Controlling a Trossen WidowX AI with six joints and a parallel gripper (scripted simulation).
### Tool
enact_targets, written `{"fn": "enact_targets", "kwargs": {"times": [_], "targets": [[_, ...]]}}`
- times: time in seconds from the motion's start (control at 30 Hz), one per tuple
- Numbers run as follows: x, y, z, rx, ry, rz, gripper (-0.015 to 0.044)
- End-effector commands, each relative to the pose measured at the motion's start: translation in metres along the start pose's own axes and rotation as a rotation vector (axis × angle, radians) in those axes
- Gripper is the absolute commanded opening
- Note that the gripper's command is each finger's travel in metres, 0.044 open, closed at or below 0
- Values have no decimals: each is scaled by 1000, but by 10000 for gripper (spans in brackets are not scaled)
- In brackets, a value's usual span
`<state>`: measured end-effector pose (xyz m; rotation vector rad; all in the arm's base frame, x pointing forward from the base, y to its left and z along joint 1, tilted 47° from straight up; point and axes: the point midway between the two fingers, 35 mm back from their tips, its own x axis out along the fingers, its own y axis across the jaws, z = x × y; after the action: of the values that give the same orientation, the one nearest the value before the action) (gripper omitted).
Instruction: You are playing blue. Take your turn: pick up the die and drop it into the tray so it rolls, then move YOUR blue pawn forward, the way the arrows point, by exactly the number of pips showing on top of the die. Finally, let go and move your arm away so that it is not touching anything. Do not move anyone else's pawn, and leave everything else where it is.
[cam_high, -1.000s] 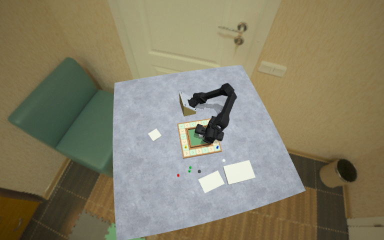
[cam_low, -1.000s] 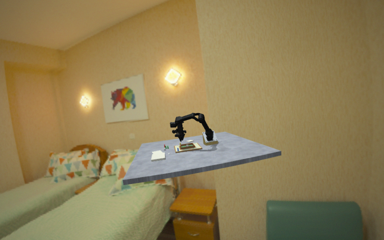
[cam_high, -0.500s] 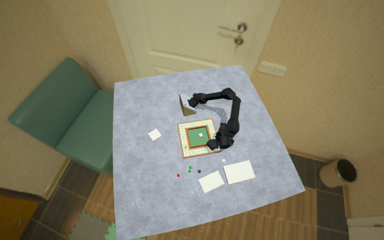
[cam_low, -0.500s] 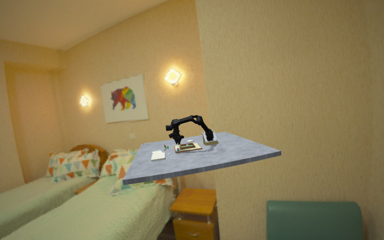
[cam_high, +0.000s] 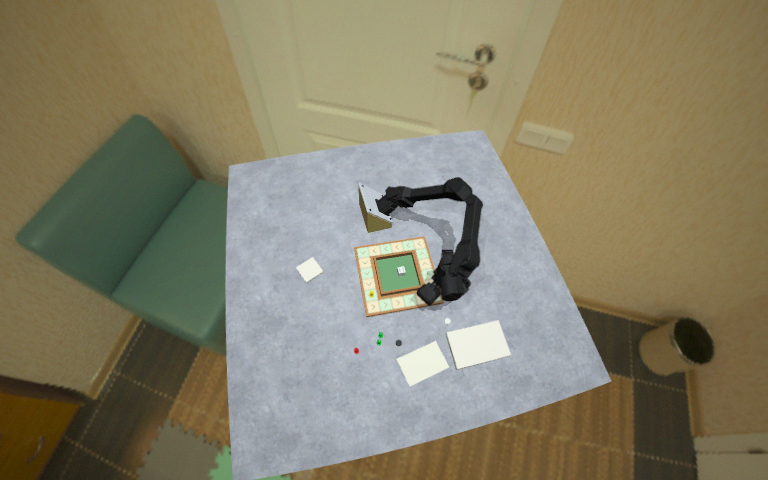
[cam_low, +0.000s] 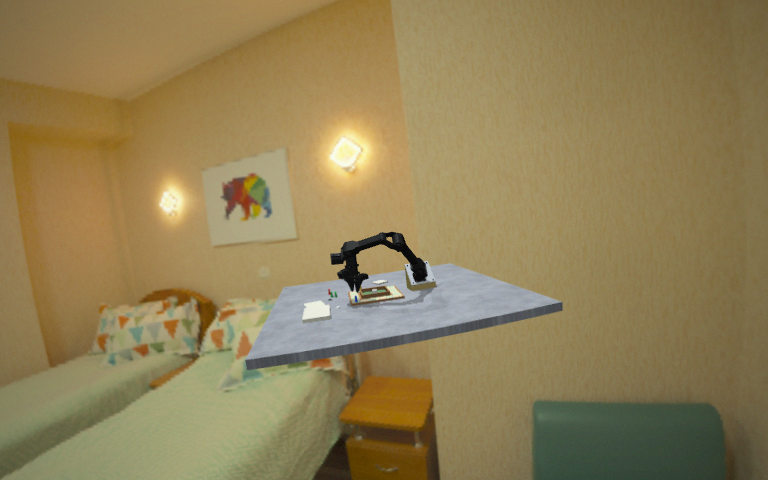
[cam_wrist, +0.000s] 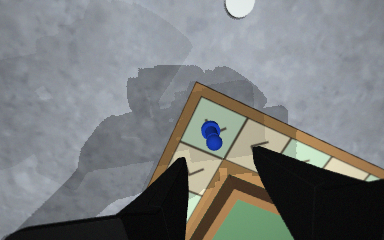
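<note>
The room has a warm and rather dim light, with two wall lamps (cam_low: 346, 152) glowing strongly in the exterior view; in the wrist view, soft grey shadows with jagged edges overlap on the table (cam_wrist: 45, 45) (their borders look like small steps), and the room background is slightly blurred in the top view

The walls (cam_high: 651, 84) (cam_low: 566, 169) are covered with textured yellowish paper. By two lit lamps (cam_low: 346, 152) (cam_low: 169, 202), a bear picture (cam_low: 249, 196) is flanked. In the exterior view, two beds (cam_low: 169, 413) (cam_low: 84, 390) are seen; beside the nearer one, a wooden nightstand (cam_low: 387, 401) is placed.
</note>
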<state>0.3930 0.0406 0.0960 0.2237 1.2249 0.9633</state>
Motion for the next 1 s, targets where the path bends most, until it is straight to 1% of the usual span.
{"fn": "enact_targets", "kwargs": {"times": [0.0,0.87,0.97], "targets": [[5,0,-1,4,-2,6,200],[45,1,-1,4,-3,7,200],[45,1,-1,4,-3,7,121]]}}
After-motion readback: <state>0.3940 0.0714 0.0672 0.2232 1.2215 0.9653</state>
